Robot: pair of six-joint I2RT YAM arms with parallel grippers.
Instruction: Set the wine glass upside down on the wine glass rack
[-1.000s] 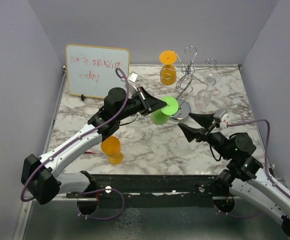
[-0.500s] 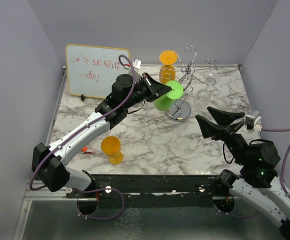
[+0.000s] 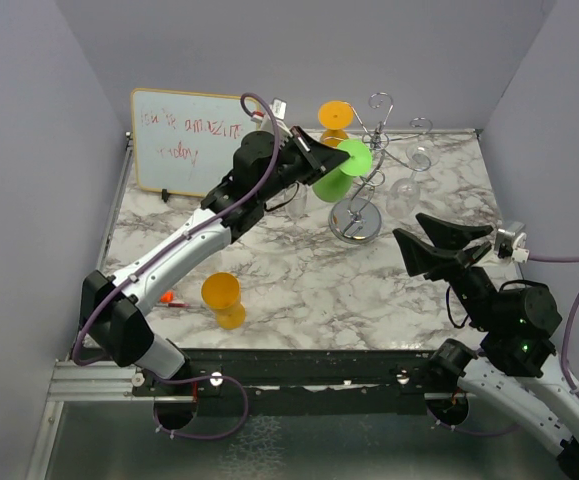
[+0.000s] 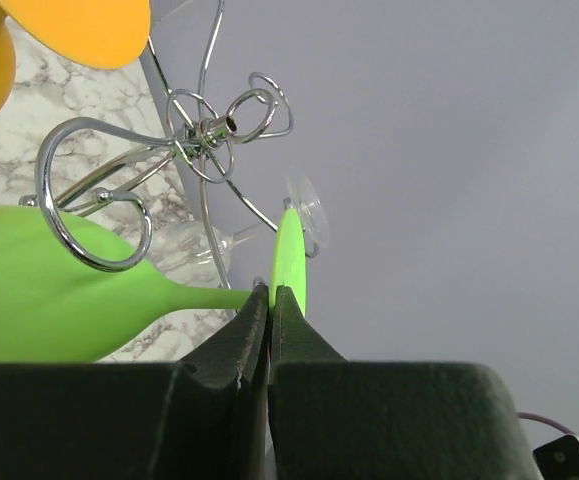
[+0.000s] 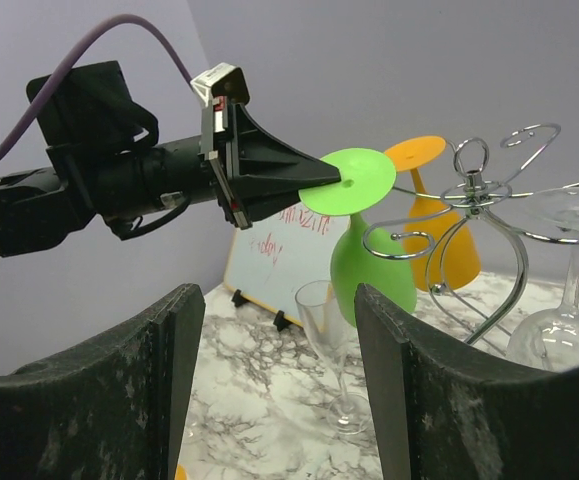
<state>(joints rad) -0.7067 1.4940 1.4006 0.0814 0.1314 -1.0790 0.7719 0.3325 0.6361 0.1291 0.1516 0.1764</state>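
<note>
— Where do we find the wine glass?

— We see the green wine glass upside down in the air, foot up and bowl down, just beside the wine glass rack, which stands at the back of the bench.

— And what carries it?

— The left claw is pinched onto its foot. In the left wrist view one spiral arm crosses in front of the bowl; we cannot tell whether they touch.

— The other claw?

— The right claw hovers above the bench, well apart from the rack, jaws spread wide and holding nothing.

— What else do we note?

— An orange glass and a clear glass hang inverted on the rack, and another orange glass sits near the front edge.
</note>
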